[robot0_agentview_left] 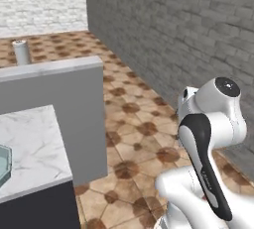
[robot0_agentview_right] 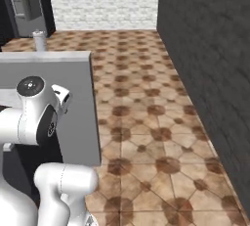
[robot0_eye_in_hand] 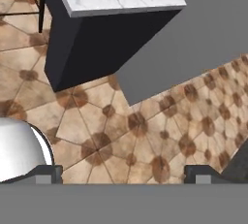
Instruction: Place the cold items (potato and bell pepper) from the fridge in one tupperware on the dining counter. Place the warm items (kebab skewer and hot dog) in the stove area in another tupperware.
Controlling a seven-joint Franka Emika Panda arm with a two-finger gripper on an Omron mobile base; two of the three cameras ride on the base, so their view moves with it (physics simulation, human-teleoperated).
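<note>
Gripper [robot0_eye_in_hand: 123, 172] fingers stand wide apart, holding nothing, above bare brown floor tiles [robot0_eye_in_hand: 145, 136]. Beside it ends the long white marble dining counter [robot0_agentview_left: 30, 143]; the pale teal octagonal tupperware [robot0_agentview_left: 4, 166] sits on it at the picture's edge.

Things you can only see part of

At the left edge of the left base view you get just a corner of the teal tupperware [robot0_agentview_left: 4, 166]; the rest runs off the picture, and so does most of the white dining counter [robot0_agentview_left: 32, 143] it sits on. At the upper left of both base views a small pale post [robot0_agentview_left: 21, 52] stands behind the grey ledge, which hides its bottom, and it is too small to name. In the right base view's top left corner the tall grey fridge [robot0_agentview_right: 22, 0] is cut off. In the hand view the finger tips [robot0_eye_in_hand: 46, 173] barely peek up at the bottom.
</note>
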